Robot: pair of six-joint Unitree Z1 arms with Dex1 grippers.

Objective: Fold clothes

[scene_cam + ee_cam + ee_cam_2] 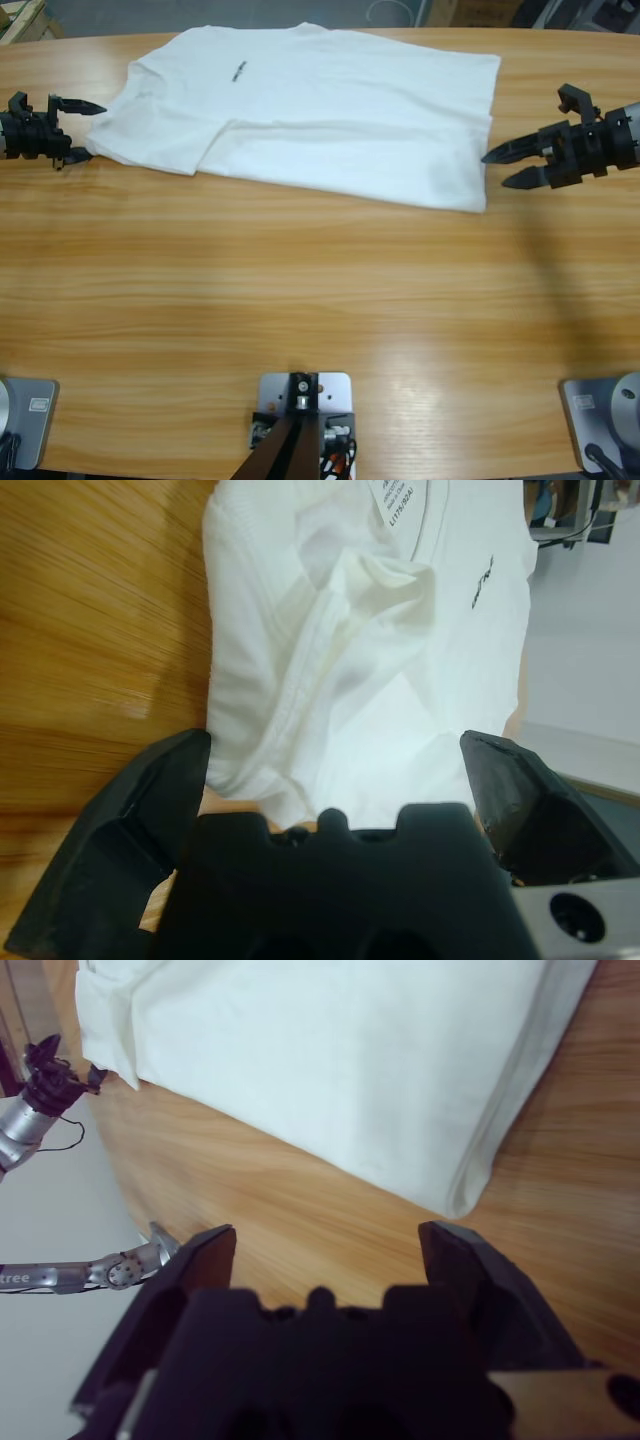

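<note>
A plain white cotton T-shirt (320, 110) with a small dark mark (238, 72) lies partly folded toward twelve o'clock on the long wooden surface (320, 320). The left gripper (85, 130), at nine o'clock, is spread at its sleeve edge. The right gripper (505, 167), at three o'clock, is spread just beside its hem.

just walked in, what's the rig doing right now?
Two arms are set up to fold a white T-shirt lying partly folded at the far side of the wooden table. The left gripper sits at the shirt's sleeve end, the right gripper just off its hem end. Both have jaws open; neither is holding the fabric.
</note>
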